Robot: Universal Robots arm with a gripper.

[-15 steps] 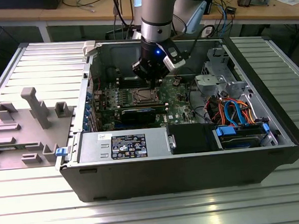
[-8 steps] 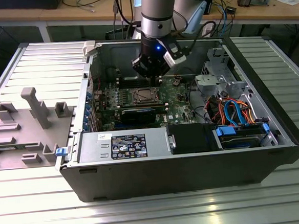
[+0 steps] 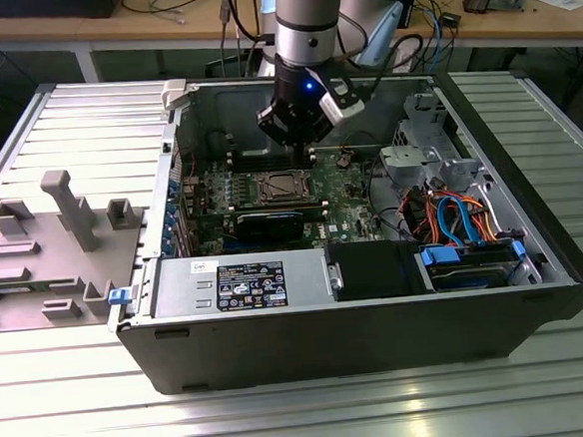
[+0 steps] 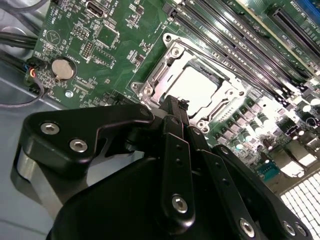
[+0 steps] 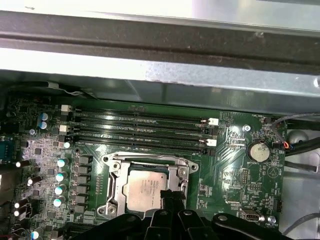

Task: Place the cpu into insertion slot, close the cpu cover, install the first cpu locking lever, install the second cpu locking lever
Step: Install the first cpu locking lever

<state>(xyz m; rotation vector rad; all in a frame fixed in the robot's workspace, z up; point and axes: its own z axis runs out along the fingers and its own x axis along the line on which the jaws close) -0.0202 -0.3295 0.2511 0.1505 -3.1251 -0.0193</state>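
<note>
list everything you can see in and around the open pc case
cpu: 1, silver-grey, seated in the insertion slot
insertion slot: 1, silvery rim, on the green motherboard
cpu cover: 1, silvery frame, around the cpu
memory slots: 8, black, beside the slot
coin cell: 1, silver, on the motherboard
power supply: 1, grey, case front edge
drive cables: several, orange and blue, exterior view's right
fixture tray: 1, grey, exterior view's left
end effector: 1, black, tips at the slot's edge

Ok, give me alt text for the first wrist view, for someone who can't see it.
A dull silver-grey square cpu sits in the silvery-rimmed insertion slot on a green circuit board, framed by the thin silvery metal cpu cover. The black gripper hangs just over the chip's edge; long parallel black memory slots run beyond.
</note>
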